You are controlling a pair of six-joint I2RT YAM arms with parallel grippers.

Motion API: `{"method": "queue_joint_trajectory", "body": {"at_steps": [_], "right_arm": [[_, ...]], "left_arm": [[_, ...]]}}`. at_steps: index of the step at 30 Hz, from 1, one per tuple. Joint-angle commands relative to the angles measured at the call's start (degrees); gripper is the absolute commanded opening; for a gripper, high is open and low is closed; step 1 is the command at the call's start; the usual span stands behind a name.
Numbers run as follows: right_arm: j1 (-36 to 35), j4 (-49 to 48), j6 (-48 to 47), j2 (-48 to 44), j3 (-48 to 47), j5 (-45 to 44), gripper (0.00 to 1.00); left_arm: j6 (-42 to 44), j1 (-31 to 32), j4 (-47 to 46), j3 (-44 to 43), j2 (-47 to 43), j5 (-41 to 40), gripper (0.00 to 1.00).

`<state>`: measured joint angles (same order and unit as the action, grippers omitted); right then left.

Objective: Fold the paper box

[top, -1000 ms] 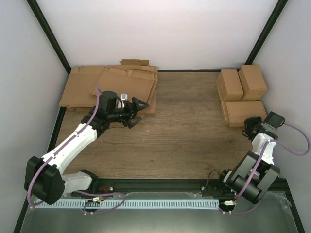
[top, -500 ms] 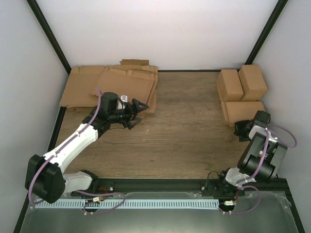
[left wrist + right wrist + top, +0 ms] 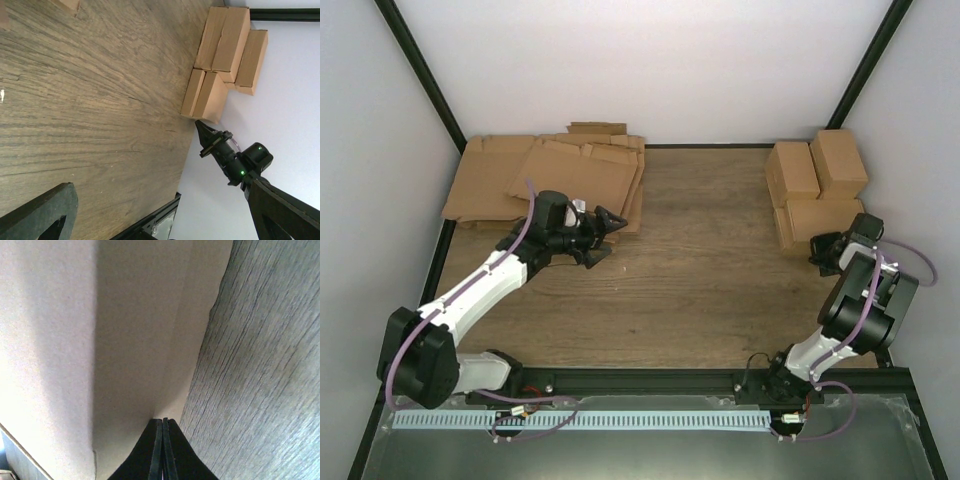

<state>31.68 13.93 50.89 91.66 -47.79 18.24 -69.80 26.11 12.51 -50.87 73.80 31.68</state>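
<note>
Three small folded brown paper boxes stand at the right back; the nearest one [image 3: 817,226] lies crosswise. My right gripper [image 3: 818,249] is shut with nothing between its fingers, and its tip is against that box's side; in the right wrist view the closed tip [image 3: 162,422] meets the cardboard wall [image 3: 140,315] where it joins the table. My left gripper [image 3: 608,236] is open and empty, hovering just in front of the pile of flat sheets [image 3: 550,175]. In the left wrist view its fingers [image 3: 40,215] frame bare wood, with the boxes [image 3: 205,97] far off.
The pile of flat brown cardboard sheets fills the back left corner. The two other folded boxes [image 3: 815,165] stand side by side behind the near one. Black frame rails edge the wooden table [image 3: 710,260]; white walls close in on both sides.
My right arm has swung its wrist inward and moved the shut gripper up against the near folded box. My left gripper has sunk slightly, still open.
</note>
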Motion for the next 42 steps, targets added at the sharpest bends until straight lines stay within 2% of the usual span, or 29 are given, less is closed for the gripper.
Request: {"method": "queue_joint_trajectory", "body": {"at_steps": [1, 3, 8, 10, 20, 23, 26, 29, 30, 33, 38, 42], "right_arm": [[-0.4, -1.1, -0.9, 0.3, -2.0, 0.3, 0.03], [-0.5, -0.7, -0.9, -0.2, -1.9, 0.4, 0.06], [-0.5, -0.5, -0.3, -3.6, -0.2, 0.4, 0.3], [-0.5, -0.2, -0.2, -5.8, 0.8, 0.0, 0.36], [-3.2, 4.6, -2.4, -18.3, 6.2, -1.7, 0.41], [-6.8, 4.1, -5.7, -23.1, 7.5, -2.0, 0.38], [-13.2, 3.2, -11.1, -26.3, 6.5, -3.4, 0.3], [-18.8, 2.3, -17.6, -26.5, 3.9, -2.1, 0.06], [-20.8, 2.7, -19.2, -25.9, 2.7, -2.5, 0.01], [-26.7, 4.1, -24.1, -23.5, -0.2, -4.5, 0.01], [-33.4, 3.5, -29.6, -21.6, -1.0, -2.9, 0.01], [-38.8, -2.6, -31.6, -24.9, 4.0, -0.6, 0.09]], "left_arm": [[1.0, -0.3, -1.2, -1.0, 1.0, 0.1, 0.96], [1.0, -0.3, -1.0, -1.1, 1.0, 0.0, 0.96], [1.1, -0.3, -0.5, -1.3, 0.8, -0.5, 0.96], [1.6, -0.3, 0.3, -1.2, 0.4, -1.3, 0.96], [3.2, 0.5, 3.9, -0.3, -1.7, -3.7, 0.96], [3.4, 0.7, 4.9, 0.0, -2.9, -4.7, 0.96], [4.7, 0.8, 7.1, -0.3, -4.5, -7.9, 0.96], [6.6, 0.8, 9.7, -0.9, -6.1, -10.5, 0.96], [7.3, 0.7, 10.3, -1.0, -6.6, -10.9, 0.96], [9.9, 0.8, 12.0, -1.2, -7.9, -12.1, 0.96], [18.8, 0.8, 13.9, -1.5, -10.5, -14.4, 0.97], [25.6, 0.8, 14.6, -0.5, -13.2, -15.8, 1.0]]}}
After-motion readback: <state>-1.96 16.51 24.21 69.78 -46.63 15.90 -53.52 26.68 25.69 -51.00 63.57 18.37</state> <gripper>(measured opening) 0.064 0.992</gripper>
